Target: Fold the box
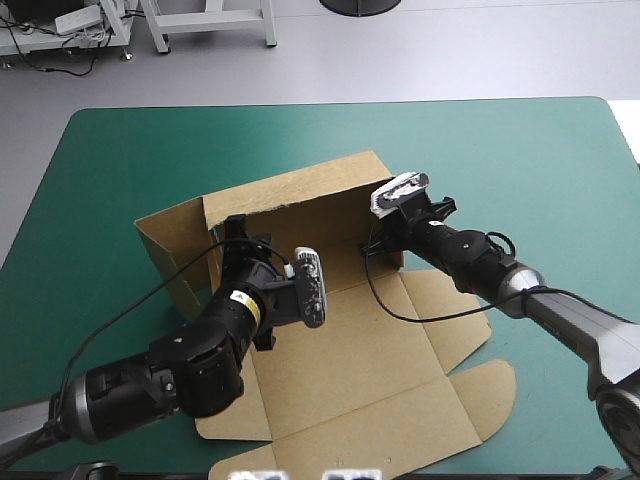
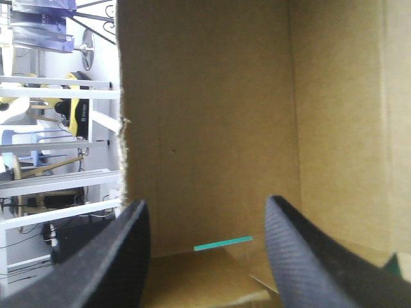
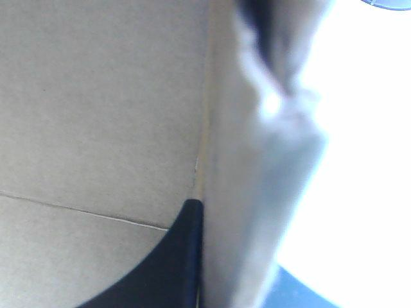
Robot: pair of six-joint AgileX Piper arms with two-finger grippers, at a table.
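Note:
The brown box [image 1: 290, 190] stands half raised in the middle of the table. Its back wall and left wall are up, and its lid [image 1: 350, 385] lies flat toward the front edge. My left gripper [image 1: 240, 235] reaches into the box near the back left corner. In the left wrist view it [image 2: 205, 256] is open, with nothing between its fingers, and faces the inner wall [image 2: 212, 115]. My right gripper [image 1: 373, 245] is at the right end of the box's back wall. In the right wrist view it [image 3: 234, 269] straddles that wall [image 3: 257, 192], one black finger [image 3: 180, 256] inside, shut on the board.
The teal-green cover [image 1: 520, 160] lies bare behind the box and to its left and right. Rounded flaps [image 1: 490, 395] of the lid spread toward the front right. A slit of cover [image 2: 223, 243] shows at the left end of the back wall.

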